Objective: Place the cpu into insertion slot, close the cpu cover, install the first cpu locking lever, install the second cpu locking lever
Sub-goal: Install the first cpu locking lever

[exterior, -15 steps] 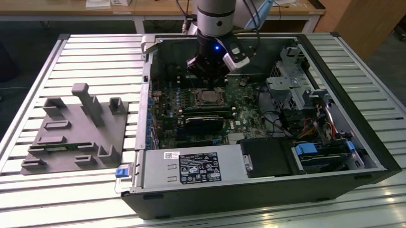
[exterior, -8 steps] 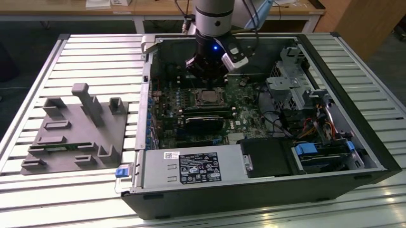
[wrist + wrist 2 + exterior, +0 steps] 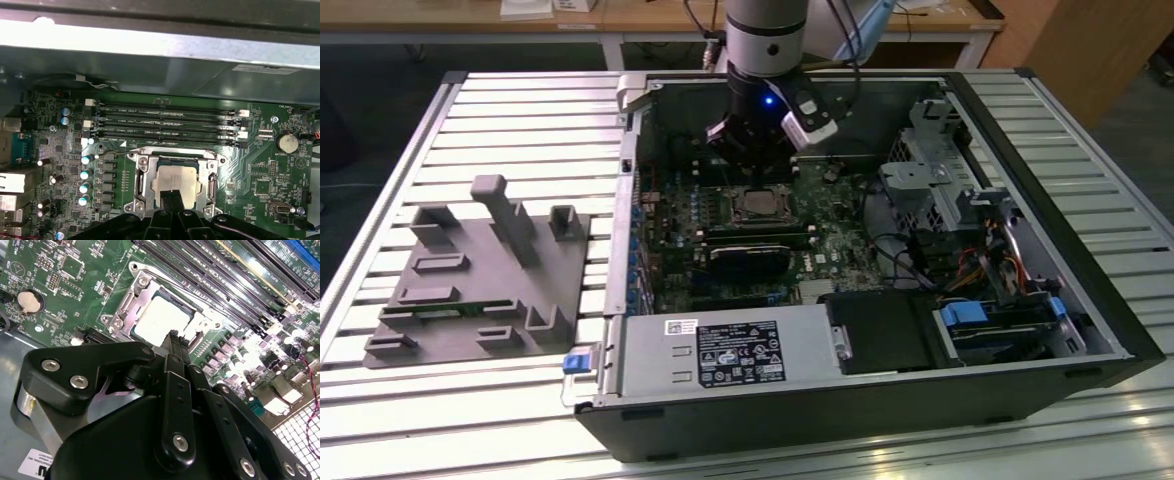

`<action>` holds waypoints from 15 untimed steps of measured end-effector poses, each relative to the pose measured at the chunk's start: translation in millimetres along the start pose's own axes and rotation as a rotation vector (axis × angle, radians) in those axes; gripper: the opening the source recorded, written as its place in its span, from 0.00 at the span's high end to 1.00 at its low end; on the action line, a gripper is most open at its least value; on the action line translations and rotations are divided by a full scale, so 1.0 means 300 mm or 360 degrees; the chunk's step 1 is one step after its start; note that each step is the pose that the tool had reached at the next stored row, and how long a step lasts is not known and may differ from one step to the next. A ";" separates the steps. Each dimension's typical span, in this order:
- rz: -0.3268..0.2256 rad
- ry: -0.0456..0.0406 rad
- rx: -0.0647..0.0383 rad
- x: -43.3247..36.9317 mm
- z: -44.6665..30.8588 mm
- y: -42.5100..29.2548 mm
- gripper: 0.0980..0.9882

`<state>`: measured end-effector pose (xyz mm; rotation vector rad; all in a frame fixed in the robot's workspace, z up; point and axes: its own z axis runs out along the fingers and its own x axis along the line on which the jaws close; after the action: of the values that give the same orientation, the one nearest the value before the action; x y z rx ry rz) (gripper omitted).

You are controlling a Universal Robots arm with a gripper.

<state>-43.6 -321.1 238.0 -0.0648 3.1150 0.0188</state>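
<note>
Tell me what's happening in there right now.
The arm is reaching into the open computer case. The cpu already sits in the insertion slot on the motherboard, with the cover down around it. The gripper, shut and holding nothing, hovers at the socket's edge.

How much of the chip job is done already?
The chip already sits in its socket, and the metal cover looks folded down around it. The pincer is shut, holding nothing, its tip right by the chip. Latching the two levers may be left: I can't make them out clearly.
</note>
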 end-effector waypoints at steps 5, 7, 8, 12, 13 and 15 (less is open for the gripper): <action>0.0000 -0.0001 0.0000 0.017 0.000 0.001 0.99; 0.0000 -0.0002 0.0000 0.026 -0.001 0.001 0.99; 0.0000 -0.0002 0.0000 0.030 -0.001 0.001 0.99; 0.0000 -0.0004 0.0000 0.050 -0.001 0.002 0.99; 0.0000 -0.0005 0.0000 0.055 -0.001 0.002 0.99; 0.0000 -0.0006 0.0000 0.067 -0.002 0.003 0.99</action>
<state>-63.7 -321.1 238.0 -0.0646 3.1113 0.0186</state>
